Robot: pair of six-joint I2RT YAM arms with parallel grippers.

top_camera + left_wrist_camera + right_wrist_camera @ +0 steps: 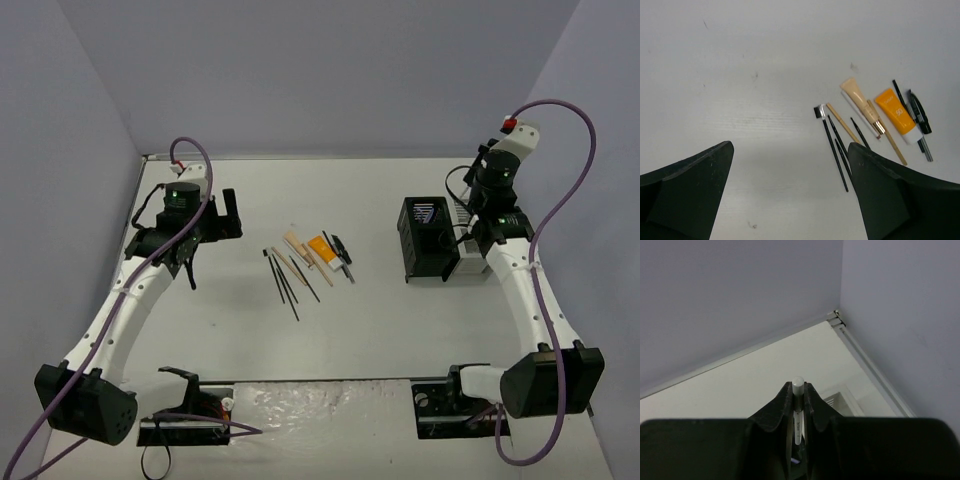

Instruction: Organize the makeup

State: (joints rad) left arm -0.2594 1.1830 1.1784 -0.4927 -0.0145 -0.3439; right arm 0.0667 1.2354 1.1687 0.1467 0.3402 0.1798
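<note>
Black fingers of the right gripper (798, 390) are clenching a slim white-tipped pen (798, 381), hovering above the right side of the black mesh holder (428, 240); judging by this, the drop-in step is under way, calling next for lowering the pen straight into a compartment before letting go; left of the holder, the other makeup (310, 262) is lying loose: orange tube (896, 114), beige tube (862, 100), thin black brushes (836, 150); further left, the left gripper (790, 147) is hanging spread wide, empty.

bright, even overhead light fills the matte white tabletop (380, 320), soft short shadows hugging the thin black makeup brushes (833, 150), all views sharp.
</note>
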